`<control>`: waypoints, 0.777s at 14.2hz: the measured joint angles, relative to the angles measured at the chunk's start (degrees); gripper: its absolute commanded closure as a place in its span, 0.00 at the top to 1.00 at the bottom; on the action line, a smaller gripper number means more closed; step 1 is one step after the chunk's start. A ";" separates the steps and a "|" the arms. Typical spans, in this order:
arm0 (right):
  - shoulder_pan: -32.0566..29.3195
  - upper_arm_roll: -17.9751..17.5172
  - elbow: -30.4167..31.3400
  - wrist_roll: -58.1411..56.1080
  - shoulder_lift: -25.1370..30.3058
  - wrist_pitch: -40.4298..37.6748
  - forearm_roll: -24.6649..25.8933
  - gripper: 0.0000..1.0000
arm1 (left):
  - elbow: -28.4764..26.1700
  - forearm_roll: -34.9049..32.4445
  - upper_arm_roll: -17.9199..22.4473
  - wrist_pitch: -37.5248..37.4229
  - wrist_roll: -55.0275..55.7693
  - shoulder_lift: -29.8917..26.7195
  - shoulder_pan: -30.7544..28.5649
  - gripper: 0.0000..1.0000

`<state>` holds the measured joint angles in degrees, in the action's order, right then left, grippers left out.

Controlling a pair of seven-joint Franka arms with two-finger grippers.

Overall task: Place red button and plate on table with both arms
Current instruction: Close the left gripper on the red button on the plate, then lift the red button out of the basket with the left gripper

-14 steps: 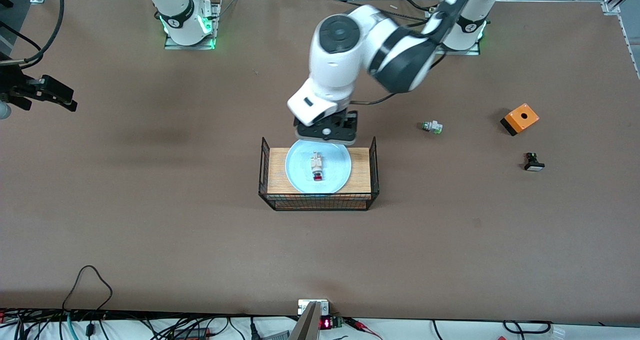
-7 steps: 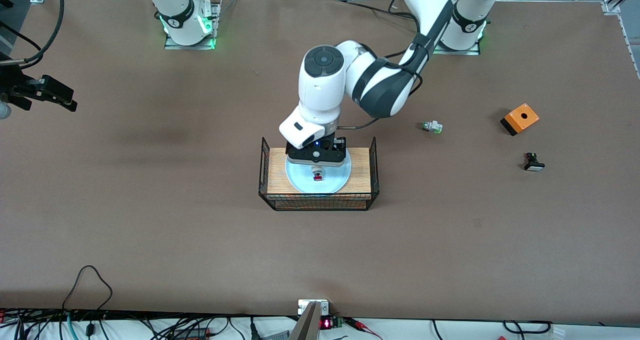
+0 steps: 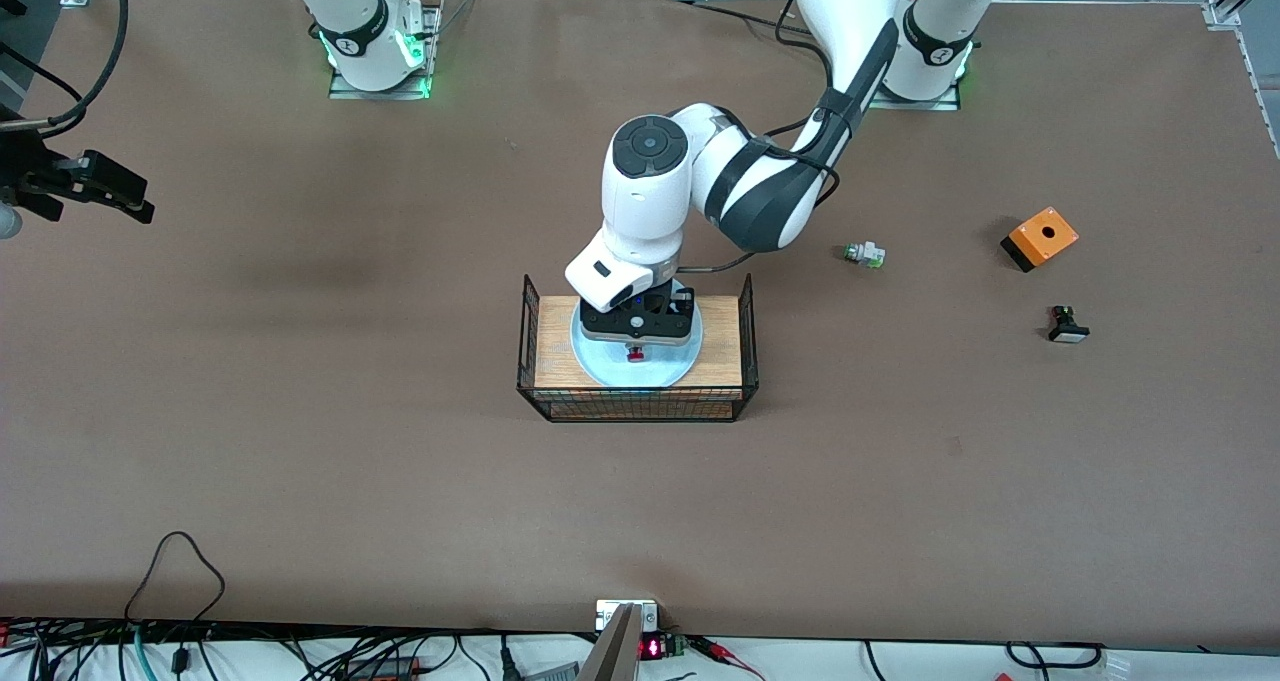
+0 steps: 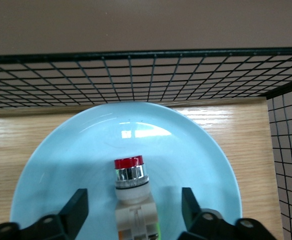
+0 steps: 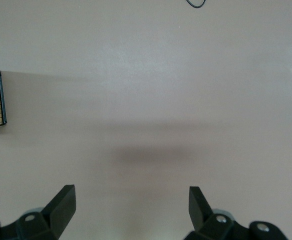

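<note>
The red button (image 4: 130, 182) lies on its side in the middle of the plate (image 4: 60, 150), red cap toward the front camera; the plate rests on the wooden floor inside the black wire basket (image 3: 636, 401), which stands mid-table; neither item has reached the table (image 3: 300, 461), so no part of the task appears done.

The left gripper (image 4: 134, 210) sits low over the plate, jaws spread wide on either side of the button's beige body, not touching it; judged stage: approach complete, closure not yet made. Remaining: grip and lift the button, set it on the table, then take the plate out of the basket likewise.

The right gripper (image 5: 130, 207) waits over bare table toward the right arm's end, jaws spread, holding nothing.

Unrelated parts lie toward the left arm's end: a green-tipped part (image 3: 864, 254), an orange box (image 3: 1039, 237), a black part (image 3: 1067, 325).
</note>
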<state>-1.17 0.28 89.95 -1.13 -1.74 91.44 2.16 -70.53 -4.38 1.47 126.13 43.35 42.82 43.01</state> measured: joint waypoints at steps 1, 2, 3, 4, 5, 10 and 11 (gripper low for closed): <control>-0.01 0.00 0.00 0.00 -0.02 0.23 0.00 1.00 | -0.23 0.00 0.04 0.58 0.10 0.22 0.00 0.32; -0.03 0.01 0.00 0.00 -0.03 0.28 0.00 1.00 | -0.26 0.00 0.05 0.64 0.12 0.32 0.00 0.20; -0.06 0.04 0.01 0.00 -0.06 0.32 0.00 1.00 | -0.37 0.00 0.04 0.64 0.13 0.36 0.01 0.15; -0.09 0.09 0.01 0.00 -0.09 0.38 0.00 1.00 | -0.38 0.00 0.04 0.63 0.13 0.34 0.02 0.14; -0.10 0.14 0.02 0.00 -0.12 0.42 0.00 1.00 | -0.38 0.00 0.04 0.63 0.13 0.33 0.02 0.14; -0.10 0.16 0.03 0.00 -0.15 0.65 -0.28 1.00 | 0.40 0.00 0.07 -5.31 0.13 -2.36 -0.07 0.14; -0.10 0.19 0.04 0.00 -0.15 0.70 -0.82 1.00 | 0.66 0.00 0.07 -8.99 0.13 -4.02 -0.18 0.14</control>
<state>-1.27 0.47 89.98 -1.13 -1.89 92.15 1.34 -69.88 -4.38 1.55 117.14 43.48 38.80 42.83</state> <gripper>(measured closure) 0.000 0.661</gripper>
